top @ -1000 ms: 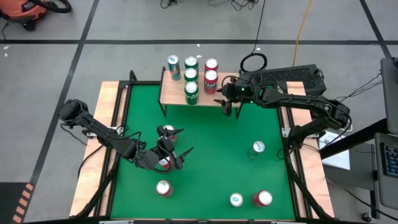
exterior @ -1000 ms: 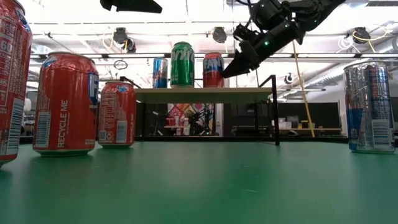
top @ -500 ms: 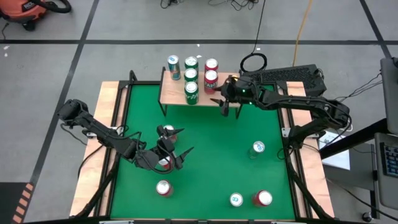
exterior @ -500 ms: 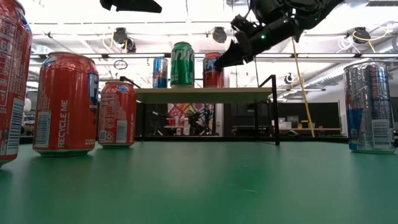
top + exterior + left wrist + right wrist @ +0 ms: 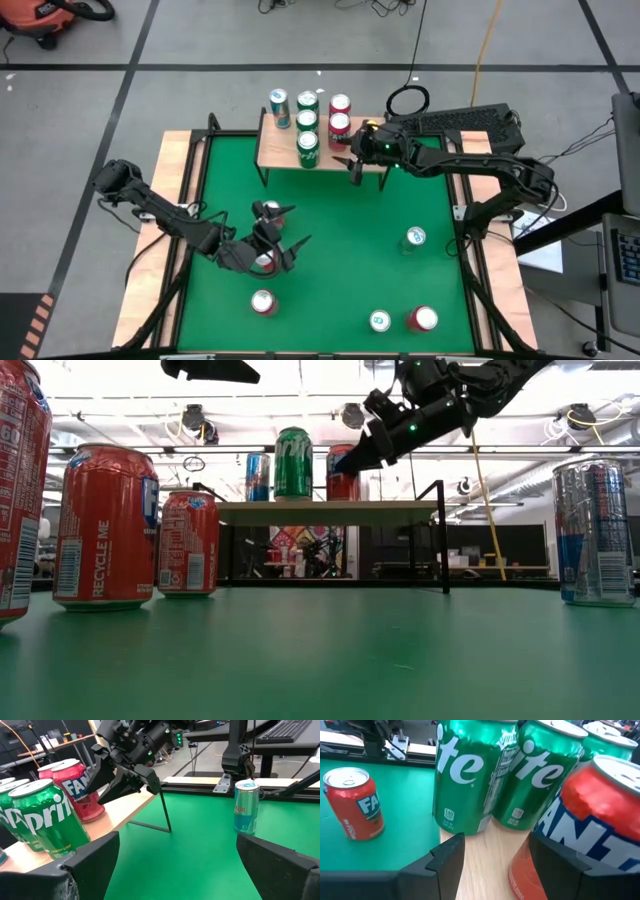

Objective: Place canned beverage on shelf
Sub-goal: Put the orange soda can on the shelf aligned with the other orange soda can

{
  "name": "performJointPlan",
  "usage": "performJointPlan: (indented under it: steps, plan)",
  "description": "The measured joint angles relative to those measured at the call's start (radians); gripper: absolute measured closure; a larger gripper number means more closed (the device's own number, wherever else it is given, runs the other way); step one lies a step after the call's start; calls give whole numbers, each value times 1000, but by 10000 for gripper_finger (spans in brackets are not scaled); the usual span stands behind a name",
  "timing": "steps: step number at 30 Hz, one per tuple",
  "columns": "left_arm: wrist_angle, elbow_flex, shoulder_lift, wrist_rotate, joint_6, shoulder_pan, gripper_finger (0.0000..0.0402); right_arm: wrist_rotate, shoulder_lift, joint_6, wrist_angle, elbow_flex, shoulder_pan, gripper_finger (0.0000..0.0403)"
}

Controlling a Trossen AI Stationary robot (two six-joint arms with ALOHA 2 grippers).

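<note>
The shelf (image 5: 275,150), a light plank on thin black legs, stands at the table's far edge. Several cans stand upright on it: green Sprite cans (image 5: 470,770), red Fanta cans (image 5: 339,126) and a blue-silver one (image 5: 278,105). My right gripper (image 5: 497,865) is open at the shelf's right end. It slants down toward the nearer Fanta can (image 5: 75,785) and stops just short of it, with nothing between its fingers. My left gripper (image 5: 185,865) hovers wide open and empty over the table's left middle (image 5: 298,226), facing the table's right side.
Three red cans (image 5: 263,302) stand on the green table (image 5: 340,280) in a row at the left, one of them under my left arm (image 5: 265,262). A silver-blue can (image 5: 415,237) stands at the right. Two more cans (image 5: 380,320) are near the front edge.
My right gripper has gone toward the table's left along the shelf's near side, closer to the red can. It has risen a little and tipped up slightly, still slanting down. The gap between its fingers is unchanged.
</note>
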Motion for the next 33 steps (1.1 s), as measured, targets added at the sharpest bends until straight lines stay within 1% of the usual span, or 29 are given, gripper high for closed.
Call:
performJointPlan:
  steps: [6,11,15,18,25,33]
  plan:
    - [-1,0,0,0,1,0,8,-1,0,-14,48,0,-6,190]
    - [-3,0,0,-1,1,0,8,-4,0,-20,51,0,-15,190]
    - [-8,0,0,-1,1,0,8,-5,-22,-24,20,0,7,190]
    - [-9,0,0,0,5,0,8,0,-50,-25,-48,0,23,190]
    - [-12,0,0,0,9,17,8,128,-72,-22,-139,0,26,190]
    - [-12,0,0,4,7,28,8,155,-71,-40,-140,0,25,190]
